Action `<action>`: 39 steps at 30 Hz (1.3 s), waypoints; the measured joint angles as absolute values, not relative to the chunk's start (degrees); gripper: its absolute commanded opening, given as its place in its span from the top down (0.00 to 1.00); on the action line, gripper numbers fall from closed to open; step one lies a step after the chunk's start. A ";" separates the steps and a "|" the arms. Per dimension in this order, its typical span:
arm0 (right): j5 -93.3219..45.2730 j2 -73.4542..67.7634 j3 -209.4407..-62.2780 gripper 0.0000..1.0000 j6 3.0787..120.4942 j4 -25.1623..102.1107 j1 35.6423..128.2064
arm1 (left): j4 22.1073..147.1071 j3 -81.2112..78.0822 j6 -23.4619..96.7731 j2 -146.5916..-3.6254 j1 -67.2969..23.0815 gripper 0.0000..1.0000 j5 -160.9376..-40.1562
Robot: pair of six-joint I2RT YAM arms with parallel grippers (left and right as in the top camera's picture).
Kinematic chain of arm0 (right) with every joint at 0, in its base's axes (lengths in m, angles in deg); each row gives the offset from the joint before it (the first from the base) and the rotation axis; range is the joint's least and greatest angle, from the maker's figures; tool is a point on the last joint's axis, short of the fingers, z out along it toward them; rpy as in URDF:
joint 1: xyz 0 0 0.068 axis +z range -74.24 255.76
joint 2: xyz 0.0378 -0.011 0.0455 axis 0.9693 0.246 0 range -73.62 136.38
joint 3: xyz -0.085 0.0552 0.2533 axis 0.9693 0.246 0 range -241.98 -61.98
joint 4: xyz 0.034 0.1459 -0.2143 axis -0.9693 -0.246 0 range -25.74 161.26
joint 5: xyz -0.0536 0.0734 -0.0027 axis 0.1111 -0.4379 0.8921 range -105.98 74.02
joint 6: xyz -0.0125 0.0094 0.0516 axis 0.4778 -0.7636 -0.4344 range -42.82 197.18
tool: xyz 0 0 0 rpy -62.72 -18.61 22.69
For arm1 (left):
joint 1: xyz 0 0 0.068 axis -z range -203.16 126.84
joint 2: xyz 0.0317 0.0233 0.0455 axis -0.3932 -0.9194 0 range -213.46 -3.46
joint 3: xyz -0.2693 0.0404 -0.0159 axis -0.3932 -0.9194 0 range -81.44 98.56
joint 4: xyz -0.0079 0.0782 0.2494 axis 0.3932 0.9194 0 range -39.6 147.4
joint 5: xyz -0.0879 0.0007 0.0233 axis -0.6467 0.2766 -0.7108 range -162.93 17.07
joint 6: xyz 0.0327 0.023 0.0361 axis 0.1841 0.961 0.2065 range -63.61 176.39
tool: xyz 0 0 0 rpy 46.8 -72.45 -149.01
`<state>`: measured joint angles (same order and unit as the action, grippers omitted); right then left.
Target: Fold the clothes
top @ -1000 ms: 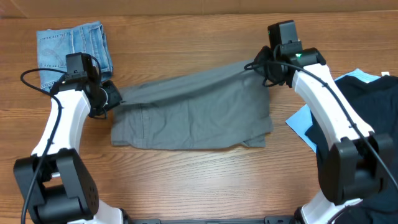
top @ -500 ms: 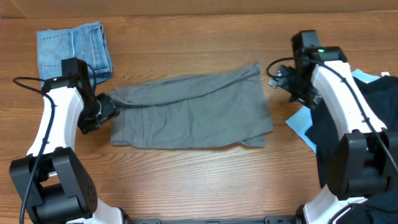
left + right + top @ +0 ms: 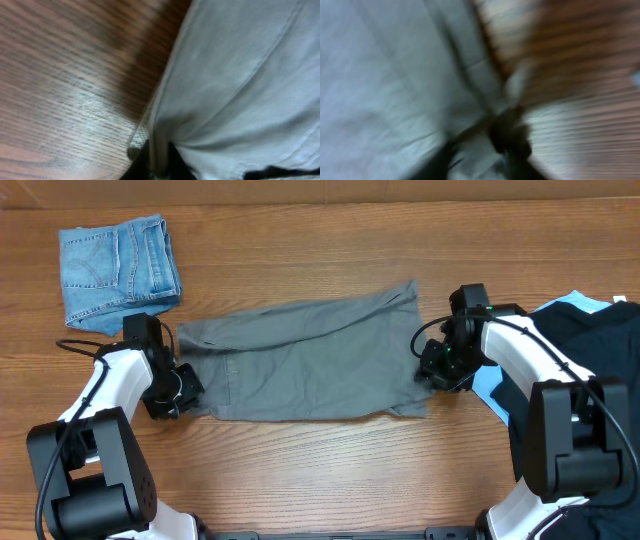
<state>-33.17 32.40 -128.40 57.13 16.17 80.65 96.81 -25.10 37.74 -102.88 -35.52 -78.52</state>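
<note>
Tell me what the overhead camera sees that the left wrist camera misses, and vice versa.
Only overhead: both arms, the left gripper and right gripper at the ends of the grey shorts, folded jeans, a black garment over a light blue one. Only left wrist: the hem up close, apparently pinched between dark fingers. Both: grey shorts on the wooden table.

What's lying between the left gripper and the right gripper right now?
The grey garment, spread flat on the table, fills the stretch from the left gripper to the right gripper; the overhead view shows it.
</note>
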 measured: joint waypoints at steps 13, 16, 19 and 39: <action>-29.87 23.94 -130.91 0.31 55.86 -5.82 80.91 | 108.29 -19.84 38.15 -102.86 -40.65 0.89 -77.58; -27.27 23.90 -130.62 0.11 55.49 -5.60 80.65 | 108.14 -19.38 38.57 -102.86 -42.58 0.67 -76.26; -25.98 23.90 -130.43 0.09 55.58 3.75 80.21 | 107.85 -19.27 38.55 -102.86 -43.56 0.54 -75.46; -32.82 32.75 -130.38 0.96 59.19 37.65 82.57 | 104.97 -12.03 40.71 -102.86 -42.64 0.53 -78.89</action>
<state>-32.82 32.75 -130.38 59.19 37.65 82.57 104.97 -12.03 40.71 -102.86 -42.64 -78.89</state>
